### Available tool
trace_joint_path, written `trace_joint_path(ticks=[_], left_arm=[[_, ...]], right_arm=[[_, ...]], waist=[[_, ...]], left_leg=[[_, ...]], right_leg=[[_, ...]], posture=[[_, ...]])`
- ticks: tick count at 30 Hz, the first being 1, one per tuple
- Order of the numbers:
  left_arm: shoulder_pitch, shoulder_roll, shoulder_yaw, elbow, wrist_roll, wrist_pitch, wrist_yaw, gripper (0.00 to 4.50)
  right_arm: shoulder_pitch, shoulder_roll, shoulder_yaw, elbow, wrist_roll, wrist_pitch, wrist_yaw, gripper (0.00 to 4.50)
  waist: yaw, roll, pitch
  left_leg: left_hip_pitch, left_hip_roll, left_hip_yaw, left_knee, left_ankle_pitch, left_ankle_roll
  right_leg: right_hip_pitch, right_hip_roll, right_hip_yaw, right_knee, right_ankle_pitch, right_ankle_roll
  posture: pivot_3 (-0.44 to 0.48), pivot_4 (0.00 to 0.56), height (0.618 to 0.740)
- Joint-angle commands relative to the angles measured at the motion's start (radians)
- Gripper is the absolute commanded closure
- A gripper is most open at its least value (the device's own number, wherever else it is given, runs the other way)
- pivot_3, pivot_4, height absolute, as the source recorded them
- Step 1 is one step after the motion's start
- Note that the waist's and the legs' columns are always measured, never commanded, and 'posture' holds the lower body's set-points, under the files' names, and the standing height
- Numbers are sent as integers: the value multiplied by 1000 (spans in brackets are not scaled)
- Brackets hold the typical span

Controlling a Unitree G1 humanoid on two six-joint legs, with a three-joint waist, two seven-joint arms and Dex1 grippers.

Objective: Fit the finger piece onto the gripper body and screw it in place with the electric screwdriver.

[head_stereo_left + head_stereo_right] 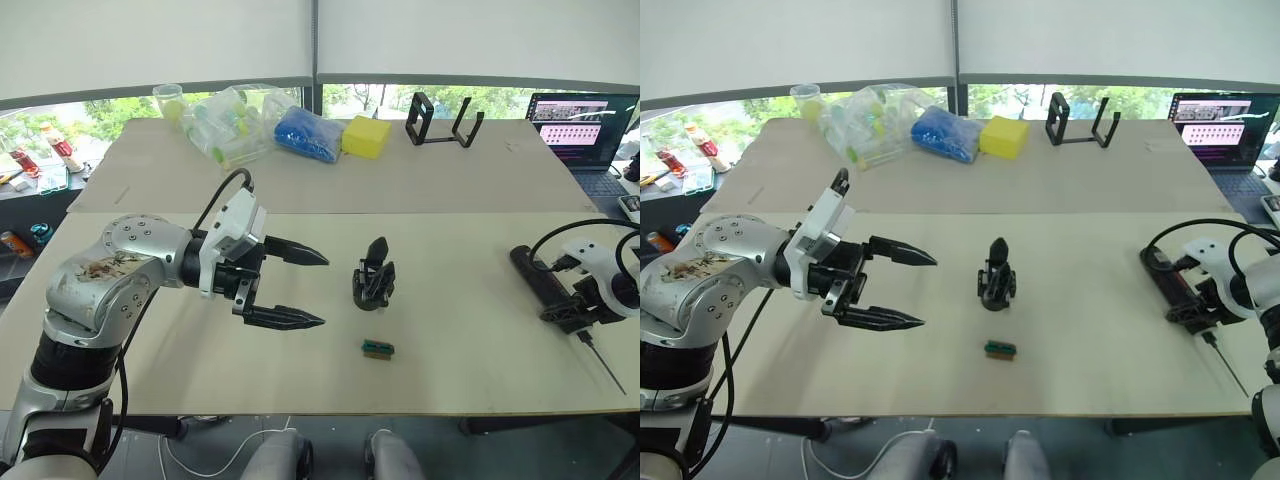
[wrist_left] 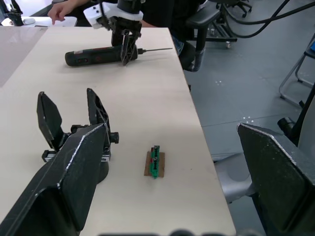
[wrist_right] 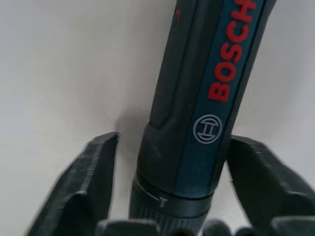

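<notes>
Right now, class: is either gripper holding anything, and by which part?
Left gripper is open, holding nothing. Right gripper straddles the long black electric screwdriver near its bit end, fingers apart from it: not gripped.

Readable on the electric screwdriver (image 3: 197, 93), in the right wrist view: "BOSCH" in red capitals running lengthwise down the dark barrel, the first letters clear, the last cut off at the picture's edge. Just under the word, toward the collar, the round Bosch emblem, a circle holding an H-like armature mark in pale outline. Near the collar, a fine pale tick mark, no figures legible beside it. On the laptop screen (image 1: 572, 122) by the far right corner of the worktop, rows of pink and white marks, too small to read. Nothing legible on the small green block (image 1: 377, 348).
</notes>
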Motion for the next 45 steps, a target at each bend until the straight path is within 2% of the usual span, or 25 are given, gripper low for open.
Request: trace_joint_path(ticks=[1, 4, 13, 15, 17, 19, 27, 37, 40, 44, 45], left_arm=[[8, 20, 1, -16, 9, -40, -6, 0], [10, 25, -7, -9, 17, -57, -8, 0], [-10, 32, -47, 19, 46, -109, -49, 0], [-16, 33, -50, 22, 46, -111, -55, 0], [-19, 34, -52, 24, 47, -113, -58, 0], [-19, 34, -54, 27, 50, -115, -60, 0], [-10, 28, -66, 17, 57, -125, -59, 0], [-9, 30, -61, 5, 55, -119, -44, 0], [-9, 31, -61, 6, 54, -118, -41, 0], [-14, 33, -62, 10, 55, -119, -44, 0], [-16, 32, -63, 13, 55, -119, -45, 0]], right_arm=[[5, -59, -76, -78, 23, -293, 103, 2541], [5, -58, -93, -117, 7, -421, 130, 2617], [32, -16, -58, -156, -92, -489, 149, 2617], [12, -28, -38, -171, -122, -451, 211, 1549], [-4, -38, -27, -180, -149, -424, 245, 874], [-37, -33, -9, -190, -190, -304, 274, 220], [-130, 60, 53, -97, -290, -146, 304, 220], [-153, 122, 104, 24, -349, -132, 303, 220], [-160, 139, 103, 46, -352, -157, 273, 1054], [-184, 167, 108, 71, -360, -192, 263, 2410], [-185, 169, 109, 73, -363, -197, 274, 2586]], waist=[[-2, 2, 1], [-9, 4, 3], [0, 5, 4], [0, 5, 4], [0, 6, 5], [-2, 6, 5], [0, 5, 5], [-3, 5, 5], [-3, 5, 5], [-7, 5, 5], [-8, 5, 5]], left_leg=[[0, 0, 0, 0, 0, 0], [1, 0, 0, 0, 0, -1], [2, 0, 1, 0, 0, -1], [2, 0, 1, 0, 0, -1], [2, 0, 1, 0, 0, -1], [2, 0, 1, 0, 1, -1], [2, 0, 1, 0, 1, -1], [2, 0, 0, 0, 1, -1], [2, 0, 0, 0, 1, -1], [3, 0, 1, 0, 1, -1], [3, 0, 1, 0, 1, -1]], right_leg=[[0, 0, 0, 0, 0, 0], [0, 1, 0, 1, 0, 0], [1, 1, 0, 1, 0, 0], [1, 1, 0, 1, 0, 0], [1, 1, 0, 1, 0, 0], [1, 1, 0, 2, 0, 0], [1, 1, 0, 2, 0, 0], [0, 1, 0, 3, 0, 0], [1, 1, 0, 3, 0, 0], [1, 2, 0, 3, 0, 0], [1, 2, 0, 3, 0, 0]], posture=[[0, 150, 740], [0, 150, 740], [0, 150, 740], [0, 150, 740], [0, 150, 740], [0, 150, 740], [0, 150, 740], [0, 150, 740], [0, 150, 740], [0, 150, 740], [0, 150, 740]])
